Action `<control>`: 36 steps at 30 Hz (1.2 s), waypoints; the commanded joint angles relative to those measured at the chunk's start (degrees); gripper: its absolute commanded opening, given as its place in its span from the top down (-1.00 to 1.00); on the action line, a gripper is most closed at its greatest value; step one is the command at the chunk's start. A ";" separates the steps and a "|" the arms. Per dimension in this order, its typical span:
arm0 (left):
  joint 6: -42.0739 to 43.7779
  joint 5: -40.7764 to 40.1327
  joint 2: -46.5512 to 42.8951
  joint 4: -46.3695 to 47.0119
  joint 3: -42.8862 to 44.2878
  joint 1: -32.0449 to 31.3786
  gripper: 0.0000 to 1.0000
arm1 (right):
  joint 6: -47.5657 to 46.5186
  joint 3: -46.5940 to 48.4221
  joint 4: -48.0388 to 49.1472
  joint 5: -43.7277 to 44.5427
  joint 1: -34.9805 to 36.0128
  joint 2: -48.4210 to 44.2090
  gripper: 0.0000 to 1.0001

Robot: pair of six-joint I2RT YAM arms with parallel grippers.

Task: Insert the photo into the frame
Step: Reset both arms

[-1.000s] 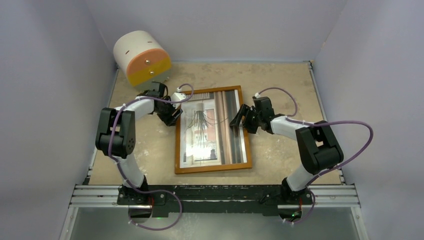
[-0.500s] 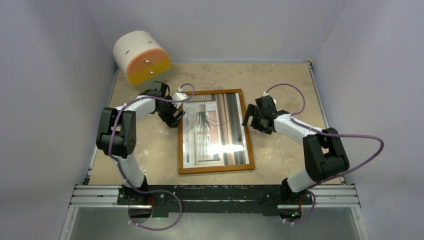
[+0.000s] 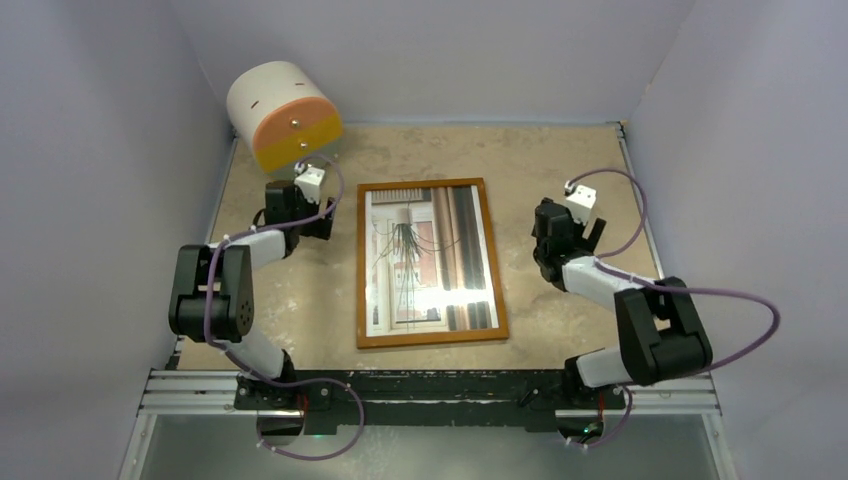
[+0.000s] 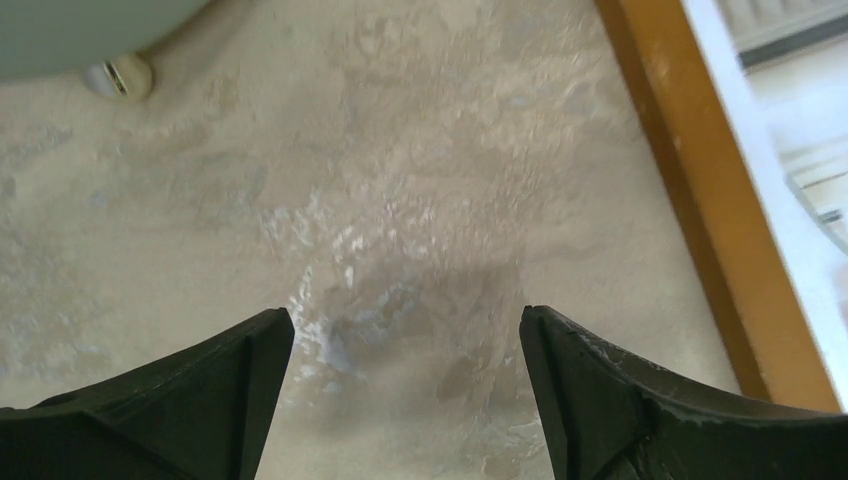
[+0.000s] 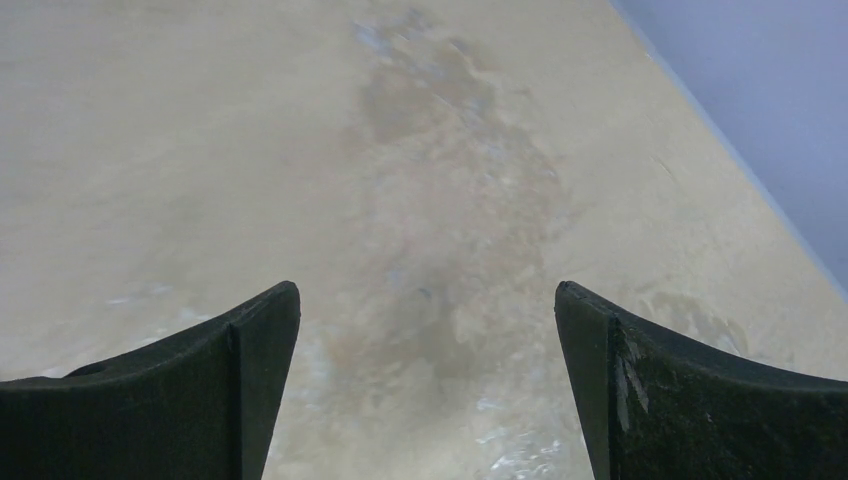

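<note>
Mottled beige table (image 3: pixel 560 150) boxed in by pale lilac walls (image 3: pixel 100 200), the frame (image 3: pixel 432 338) flat at its middle with the photo (image 3: pixel 430 260) inside the frame's border. Left gripper (image 4: pixel 405 325) low over bare tabletop left of the frame, claws apart, nothing held. Right gripper (image 5: pixel 427 300) right of the frame, well apart from it, claws wide and empty.

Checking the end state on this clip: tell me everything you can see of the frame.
The frame is a thin orange-brown rectangle, wooden by its look, lying flat on the table between the arms, long sides running away from them. The photo shows inside it, with bright glare low down. The left gripper and right gripper are open and clear of it; nothing but the table touches its outside.
</note>
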 commanded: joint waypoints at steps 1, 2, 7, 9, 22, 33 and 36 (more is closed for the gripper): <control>-2.13 -4.39 -1.25 24.22 -9.41 -0.65 -0.78 | -5.45 -7.46 21.18 6.23 -2.49 1.31 -0.98; -2.43 -3.37 -1.92 27.92 -11.87 -0.75 -0.77 | -6.47 -10.52 28.02 5.39 -2.61 1.13 -0.98; -2.98 -2.37 -2.18 43.93 -21.29 -1.75 -0.80 | -9.42 -15.82 44.43 1.95 -3.26 3.72 -0.98; -2.35 -1.70 -2.04 48.70 -23.97 -2.13 -0.81 | -8.71 -16.45 47.02 1.36 -3.27 4.60 -0.98; -0.99 3.21 -0.29 66.03 -32.58 -1.98 -0.89 | -17.61 -23.28 66.13 -15.74 -3.40 11.51 -0.98; -3.12 -2.04 -0.36 63.81 -31.47 -1.95 -0.93 | -15.04 -20.56 60.52 -19.21 -7.84 11.41 -0.98; -3.08 -2.12 -0.29 63.52 -31.37 -1.95 -0.94 | -14.92 -20.55 60.40 -19.31 -7.84 11.34 -0.98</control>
